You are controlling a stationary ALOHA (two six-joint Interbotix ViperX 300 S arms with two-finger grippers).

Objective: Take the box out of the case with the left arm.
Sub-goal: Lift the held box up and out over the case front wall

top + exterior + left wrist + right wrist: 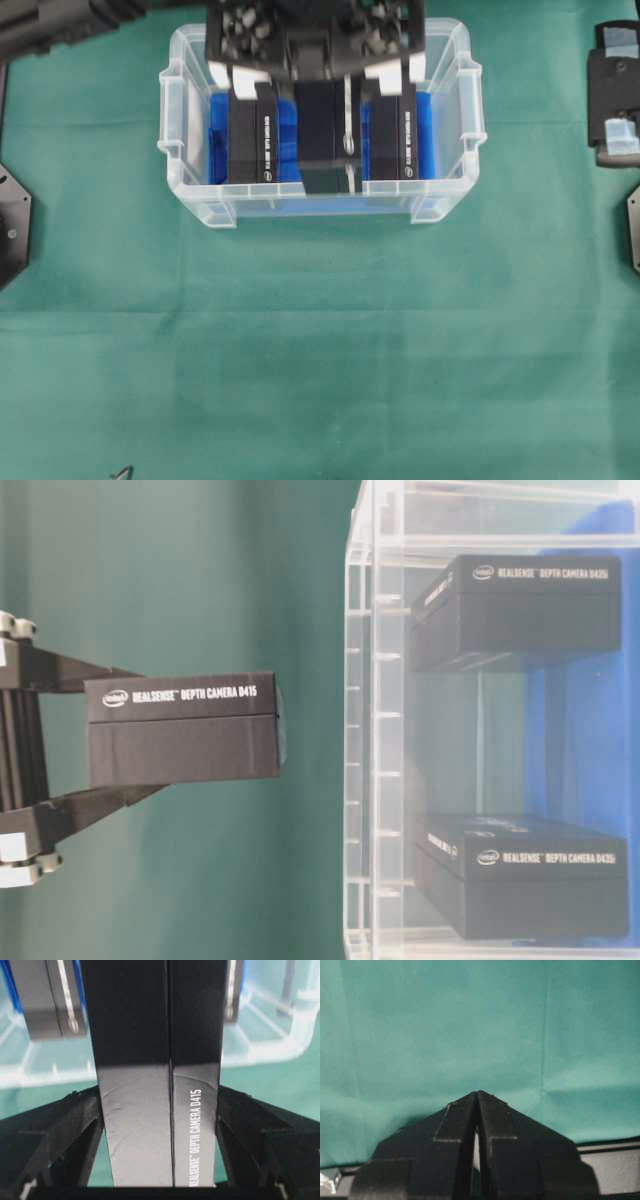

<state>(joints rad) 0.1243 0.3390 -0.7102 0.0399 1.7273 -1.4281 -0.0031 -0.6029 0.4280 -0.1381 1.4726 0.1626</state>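
Observation:
My left gripper (325, 90) is shut on a black box (320, 125) marked "RealSense Depth Camera D415". In the left wrist view the fingers (75, 1130) press both long sides of the box (155, 1100). The table-level view shows the box (180, 730) in the gripper (150, 730), apart from the clear case (365, 730) and outside its rim. From overhead the held box hangs over the middle of the case (440, 205), which has a blue bottom. My right gripper (477, 1094) is shut and holds nothing, over bare green cloth.
Two more black boxes (252, 135) (392, 135) lie in the case, one on each side of the held one. The right arm (612, 90) rests at the right edge of the green cloth. Black arm bases (12, 225) (632, 225) sit at both table edges.

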